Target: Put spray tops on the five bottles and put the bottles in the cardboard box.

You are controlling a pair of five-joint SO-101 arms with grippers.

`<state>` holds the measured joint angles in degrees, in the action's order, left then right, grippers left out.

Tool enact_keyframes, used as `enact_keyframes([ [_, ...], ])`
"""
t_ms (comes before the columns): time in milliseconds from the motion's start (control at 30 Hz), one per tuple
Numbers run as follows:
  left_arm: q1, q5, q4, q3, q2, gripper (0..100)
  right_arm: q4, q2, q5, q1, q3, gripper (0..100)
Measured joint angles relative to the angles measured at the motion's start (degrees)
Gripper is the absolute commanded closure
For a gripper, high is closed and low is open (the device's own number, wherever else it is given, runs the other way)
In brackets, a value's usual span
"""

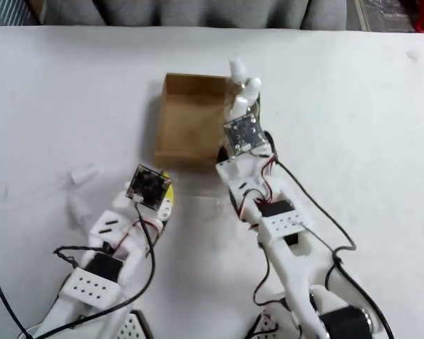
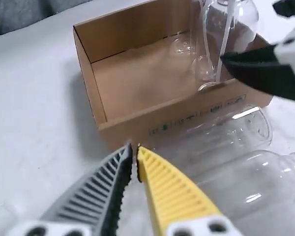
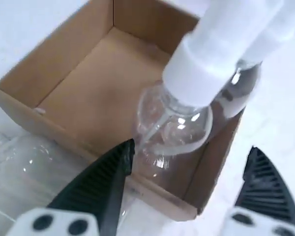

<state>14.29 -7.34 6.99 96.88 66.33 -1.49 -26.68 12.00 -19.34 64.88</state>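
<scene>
Cardboard box (image 1: 187, 131), three spray-topped bottles (image 1: 251, 86) inside

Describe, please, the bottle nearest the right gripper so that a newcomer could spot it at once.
Find the cardboard box mid-table; capped bottles stand along its right side. Yours is the clear bottle at the row's near end, straight before the open right gripper.

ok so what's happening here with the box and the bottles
Two robot arms are packing spray bottles. The right arm has its jaws open over capped bottles standing at one end of the cardboard box. The left arm holds nothing, jaws shut, pointing at the box's near wall. Two clear bottles lie on the table beside the box, and what look like loose spray tops sit off to the side.
</scene>
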Motion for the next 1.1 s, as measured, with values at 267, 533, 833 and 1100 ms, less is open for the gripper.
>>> enact_keyframes([
  [267,0.0,0.0,0.0,0.0,0.0,97,-14.2,-12.1,0.0,-2.9,0.0,71.1],
  [533,0.0,0.0,0.0,0.0,0.0,98,-29.5,-21.4,0.0,-3.6,0.0,82.9],
  [833,-2.1,0.0,0.0,-0.2,0.0,98,-36.2,-26.4,0.0,-6.9,0.0,96.7],
  [1100,-8.7,0.4,0.0,-3.5,0.0,98,-38.9,-26.8,0.0,-11.0,2.0,97.8],
])
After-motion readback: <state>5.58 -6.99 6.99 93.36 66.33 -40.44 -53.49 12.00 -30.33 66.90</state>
